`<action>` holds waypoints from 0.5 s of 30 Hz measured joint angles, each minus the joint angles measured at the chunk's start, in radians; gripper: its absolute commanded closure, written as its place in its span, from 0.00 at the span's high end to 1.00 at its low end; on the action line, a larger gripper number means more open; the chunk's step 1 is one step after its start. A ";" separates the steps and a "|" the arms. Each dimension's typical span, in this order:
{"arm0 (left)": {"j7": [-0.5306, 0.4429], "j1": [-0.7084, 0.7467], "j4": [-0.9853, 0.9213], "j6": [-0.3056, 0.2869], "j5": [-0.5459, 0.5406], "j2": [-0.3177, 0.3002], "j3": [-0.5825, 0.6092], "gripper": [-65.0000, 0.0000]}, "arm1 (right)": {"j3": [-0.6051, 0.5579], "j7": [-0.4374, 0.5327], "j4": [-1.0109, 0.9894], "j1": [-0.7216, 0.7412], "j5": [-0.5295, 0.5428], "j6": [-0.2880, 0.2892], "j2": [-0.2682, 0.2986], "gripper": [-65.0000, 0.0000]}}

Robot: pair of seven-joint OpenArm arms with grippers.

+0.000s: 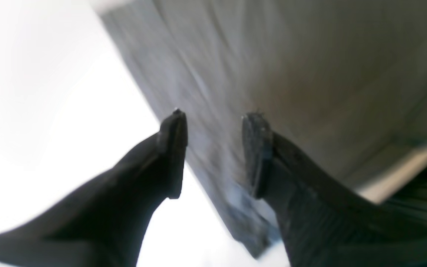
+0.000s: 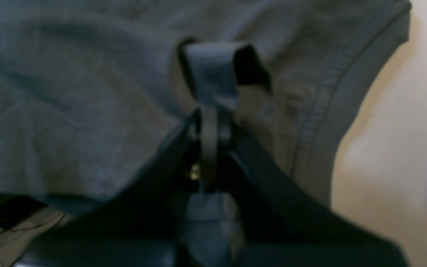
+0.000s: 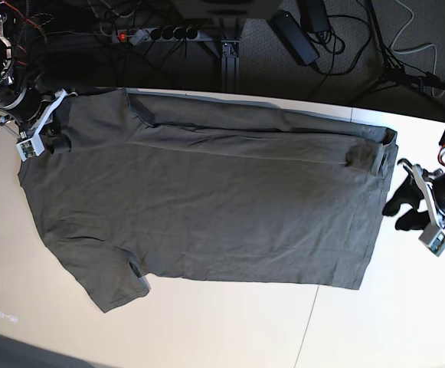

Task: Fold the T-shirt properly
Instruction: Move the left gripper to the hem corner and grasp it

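Observation:
The dark olive-grey T-shirt (image 3: 207,207) lies spread flat on the white table (image 3: 375,322), with a long strip along its far edge folded over. At the shirt's left end in the base view, my right gripper (image 3: 56,140) is shut on the cloth. The right wrist view shows a pinched fold of the T-shirt (image 2: 69,92) standing up between the closed right gripper (image 2: 209,122), near a stitched hem. My left gripper (image 3: 400,215) hovers just off the shirt's right edge. It is open (image 1: 216,118), with nothing between its fingers, over the T-shirt's (image 1: 291,55) border.
A power strip (image 3: 157,34) and cables lie on the dark floor beyond the table's far edge. A stand's legs (image 3: 406,73) are at the back right. A seam (image 3: 306,330) runs across the bare white tabletop in front of the shirt.

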 measured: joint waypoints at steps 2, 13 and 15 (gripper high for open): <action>-0.037 -0.057 -0.054 0.000 -0.002 -0.004 0.002 0.54 | 0.000 0.000 0.000 0.000 0.000 0.000 0.000 0.00; -0.216 -0.510 -0.728 0.003 0.029 0.149 0.238 0.54 | -0.001 0.002 -0.001 0.000 0.000 0.000 0.002 0.00; -0.234 -0.578 -0.883 0.003 0.042 0.197 0.260 0.54 | -0.001 0.002 0.000 -0.003 -0.002 0.000 0.001 0.00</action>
